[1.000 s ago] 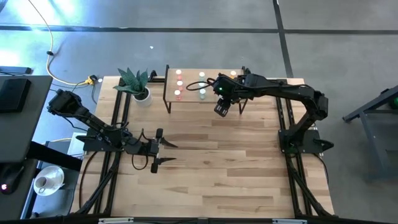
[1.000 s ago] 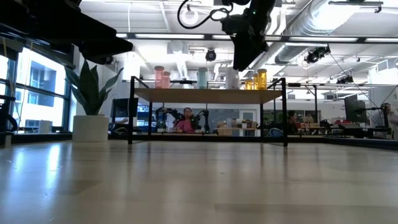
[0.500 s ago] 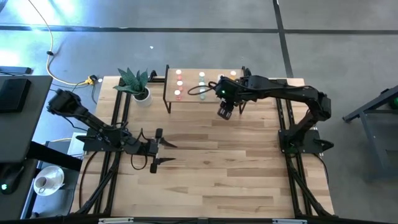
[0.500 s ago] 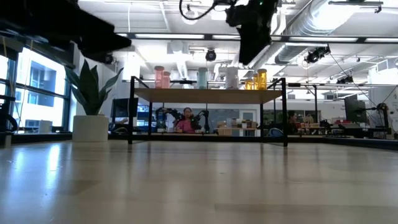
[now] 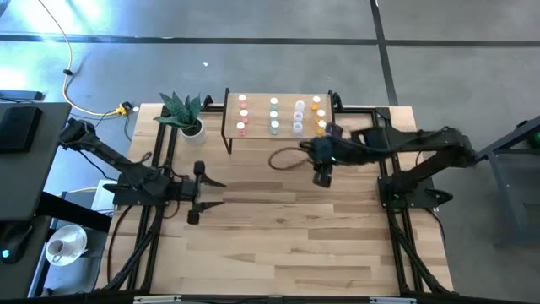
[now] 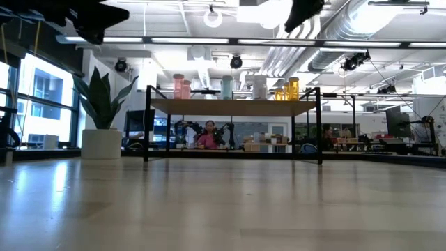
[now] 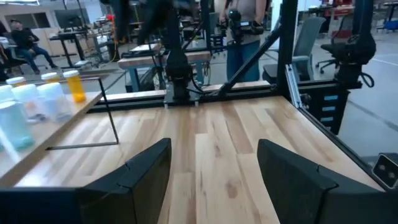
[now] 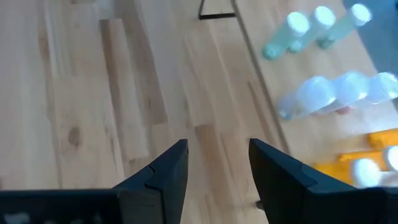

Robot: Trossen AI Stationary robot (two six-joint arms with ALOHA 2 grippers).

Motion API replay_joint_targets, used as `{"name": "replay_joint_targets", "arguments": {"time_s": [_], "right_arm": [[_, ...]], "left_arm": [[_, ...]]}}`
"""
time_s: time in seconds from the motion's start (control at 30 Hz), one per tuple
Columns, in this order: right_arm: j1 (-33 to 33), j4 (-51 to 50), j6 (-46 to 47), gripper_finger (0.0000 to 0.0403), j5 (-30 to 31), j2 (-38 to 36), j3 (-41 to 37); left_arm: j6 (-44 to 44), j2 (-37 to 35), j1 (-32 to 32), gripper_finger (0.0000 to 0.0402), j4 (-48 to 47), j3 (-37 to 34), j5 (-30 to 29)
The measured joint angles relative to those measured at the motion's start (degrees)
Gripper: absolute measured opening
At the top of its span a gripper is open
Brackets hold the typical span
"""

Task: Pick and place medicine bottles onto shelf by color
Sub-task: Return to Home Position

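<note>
Since half a second earlier, the right gripper (image 8: 217, 147) had pulled back from the shelf (image 5: 259, 119). It hung over bare table (image 5: 278, 245) just in front of the shelf's right end. The left gripper (image 7: 214, 146) had also drawn in toward its own base on the table's left side.

The shelf stood at the far edge of the table and carried all the medicine bottles in four columns. They ran pink bottles (image 5: 243, 113), green bottles (image 5: 274, 115), clear bottles (image 5: 299, 117) and orange bottles (image 5: 317, 112), left to right as seen from above. No bottle lay on the tabletop.

Both claws were partly open with nothing between their fingers; only wood grain showed in each gap.

A potted plant (image 5: 184, 112) stood just left of the shelf.

In the low view both arms were cut off by the top edge, so only dark pieces of them showed. The bottles there lined up behind one another, so their count could not be read. The right wrist view caught the green, clear and orange bottles but not the pink ones.
</note>
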Motion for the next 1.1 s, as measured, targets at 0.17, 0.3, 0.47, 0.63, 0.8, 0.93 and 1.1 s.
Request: {"name": "replay_joint_targets", "arguments": {"time_s": [0.17,0.3,0.47,0.63,0.8,0.93,1.1], "right_arm": [[3.85,11.49,2.51,0.0161,0.73,-11.09,-17.54],[6.34,22.27,3.03,0.0161,0.85,-20.66,-30.88],[8.99,36.55,2.55,0.0161,0.86,-32.15,-44.98],[10.77,46.7,2.15,0.0161,0.89,-42.6,-57.07],[11.29,52.96,1.45,0.0161,1.23,-51.65,-66.5],[11.26,54.79,-0.14,0.0161,4.46,-58.4,-71.76],[11.26,53.7,-2.12,0.0161,8.09,-67.46,-75.63]], "left_arm": [[-0.03,-8.35,0.12,0.0229,-8.45,-0.03,-0.06],[-0.83,-12.96,1.46,0.0229,-9.84,-2.18,0.23],[-2.58,-16.87,4.41,0.0229,-9.84,-6.06,2.24],[-4.05,-19.33,7.53,0.0229,-9.79,-9.51,2.59],[-5.53,-21.09,10.85,0.0229,-9.77,-12.2,5.35],[-5.68,-22.05,13.5,0.0229,-7.35,-14.35,8.24],[-5.52,-23.23,17.34,0.0229,-7.09,-15.39,8.89]]}}
